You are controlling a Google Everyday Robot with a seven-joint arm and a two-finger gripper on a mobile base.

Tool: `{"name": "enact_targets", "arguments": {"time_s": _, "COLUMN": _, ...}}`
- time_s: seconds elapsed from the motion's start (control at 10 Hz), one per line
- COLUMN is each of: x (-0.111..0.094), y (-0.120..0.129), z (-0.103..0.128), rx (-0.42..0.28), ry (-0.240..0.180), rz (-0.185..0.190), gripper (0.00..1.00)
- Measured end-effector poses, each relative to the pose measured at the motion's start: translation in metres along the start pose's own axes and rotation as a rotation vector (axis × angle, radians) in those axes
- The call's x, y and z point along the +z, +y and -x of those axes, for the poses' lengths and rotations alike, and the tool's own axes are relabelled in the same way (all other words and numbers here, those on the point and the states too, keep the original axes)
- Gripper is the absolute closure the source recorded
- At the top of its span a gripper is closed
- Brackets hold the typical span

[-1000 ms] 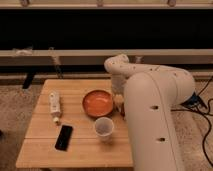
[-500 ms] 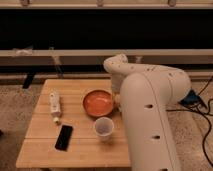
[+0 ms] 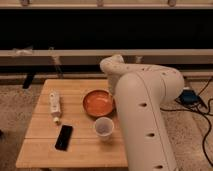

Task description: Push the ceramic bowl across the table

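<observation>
**Operator:** What's closest on the counter?

**Spotter:** On your counter, the light plank top, the nearest thing is a black phone. It lies flat toward the front left. Just to its right and a little farther back stands a small white cup, upright with its mouth up.

**Operator:** And the bowl?

**Spotter:** Your ceramic bowl sits upright right behind the cup, around the middle of the counter and toward its right side. It is orange-red inside with a darker rim. Cup and bowl are very close, and I can't tell you whether they touch. Well apart to the left, a white bottle lies on its side near the left edge.

**Operator:** Where's my end effector?

**Spotter:** Your arm fills the right side of the view. It rises from the bottom, bends over at the counter's far right, and points down beside the bowl. The end effector is low at the bowl's right rim, mostly hidden by the arm. It is partly open, but I can't tell you whether it meets the bowl.

**Operator:** Beyond that?

**Spotter:** A pale rail runs across behind the counter against a dark background. Cables lie on the speckled floor at far right.
</observation>
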Motion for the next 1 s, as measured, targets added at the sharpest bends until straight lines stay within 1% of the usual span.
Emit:
{"name": "enact_targets", "arguments": {"time_s": 0.3, "x": 0.002, "y": -0.01, "z": 0.003, "rx": 0.017, "ry": 0.011, "rz": -0.019, "gripper": 0.35}}
{"name": "enact_targets", "arguments": {"time_s": 0.7, "x": -0.001, "y": -0.032, "z": 0.007, "rx": 0.06, "ry": 0.014, "rz": -0.04, "gripper": 0.35}}
{"name": "enact_targets", "arguments": {"time_s": 1.0, "x": 0.0, "y": -0.048, "z": 0.011, "rx": 0.084, "ry": 0.025, "rz": -0.081, "gripper": 0.35}}
